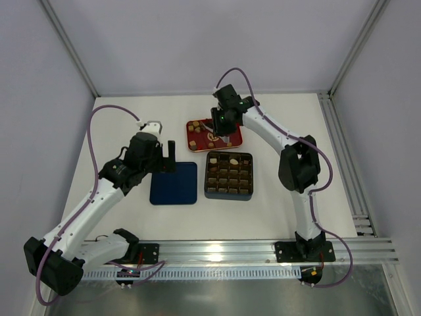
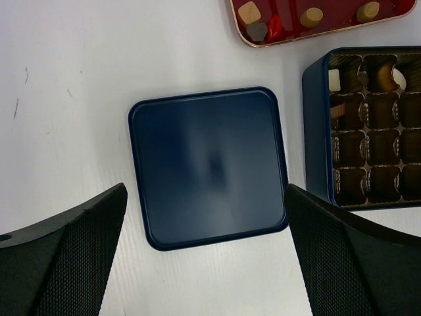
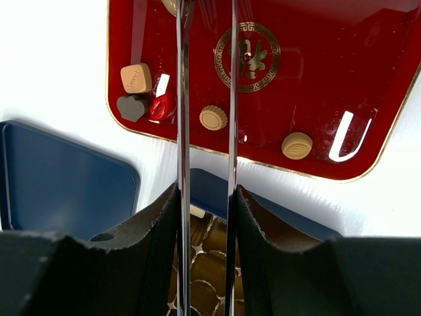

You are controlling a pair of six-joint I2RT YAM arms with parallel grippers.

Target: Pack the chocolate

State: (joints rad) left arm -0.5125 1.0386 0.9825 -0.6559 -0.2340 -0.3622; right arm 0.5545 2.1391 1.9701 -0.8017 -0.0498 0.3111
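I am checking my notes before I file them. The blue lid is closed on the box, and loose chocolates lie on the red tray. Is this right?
Not quite. The blue lid lies flat on the table beside the box, which stands open; the top view shows it. Loose chocolates do lie on the red tray.
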